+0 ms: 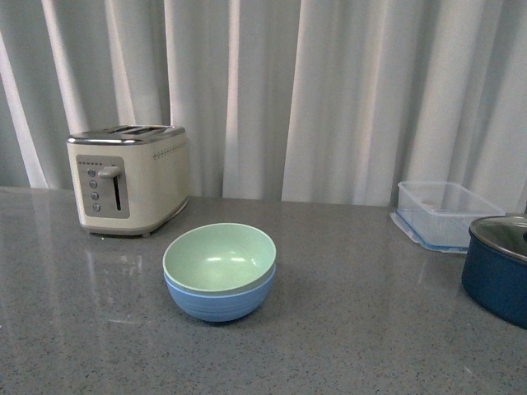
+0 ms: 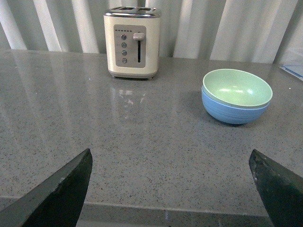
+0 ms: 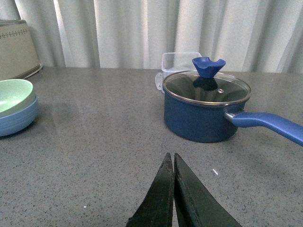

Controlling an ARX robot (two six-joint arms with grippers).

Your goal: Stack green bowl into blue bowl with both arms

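The green bowl [image 1: 219, 257] is seated inside the blue bowl [image 1: 219, 301] on the counter [image 1: 346, 329], just right of and nearer than the toaster [image 1: 129, 179]; the left hand [image 2: 173, 189] is spread, the right hand [image 3: 173, 194] pressed together, both empty.

Matte green bowl [image 1: 219, 258], matte blue bowl [image 1: 218, 303], glossy speckled stone counter [image 1: 346, 329].

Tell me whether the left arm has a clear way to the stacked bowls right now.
Probably yes. The left gripper is open, and only bare counter lies between it and the green bowl nested in the blue bowl. The toaster stands off to one side.
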